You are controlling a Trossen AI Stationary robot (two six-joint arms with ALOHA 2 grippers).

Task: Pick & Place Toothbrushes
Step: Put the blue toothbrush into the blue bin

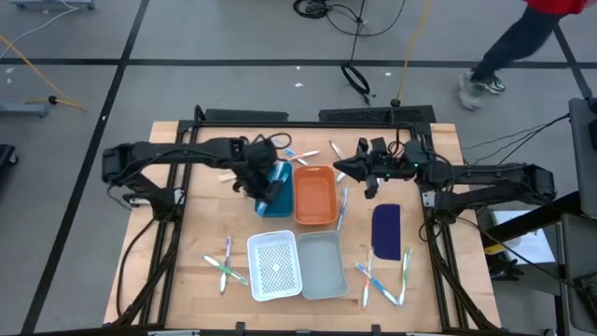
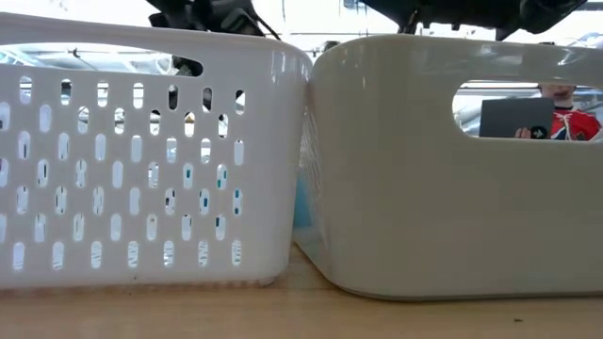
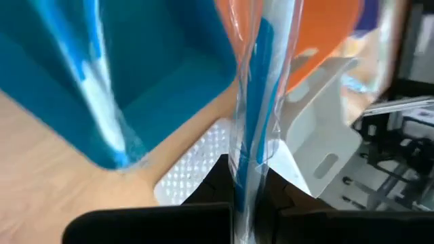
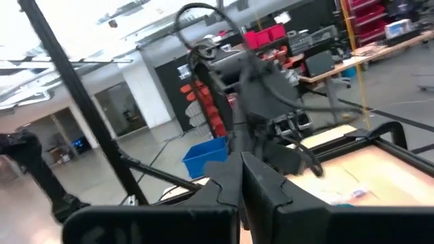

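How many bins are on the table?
4: blue bin under the left end effector, orange bin beside it, perforated white bin and grey bin nearer the front.

Four bins — blue [image 1: 277,187], orange [image 1: 315,195], perforated white [image 1: 274,266], grey [image 1: 324,265] — beside a navy pad [image 1: 386,231].

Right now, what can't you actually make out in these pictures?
- Low view: the white perforated basket and the grey bin fill the picture, hiding the table behind them.
- Left wrist view: the wrapped blue toothbrush held in the left gripper is blurred; its head is cut off.
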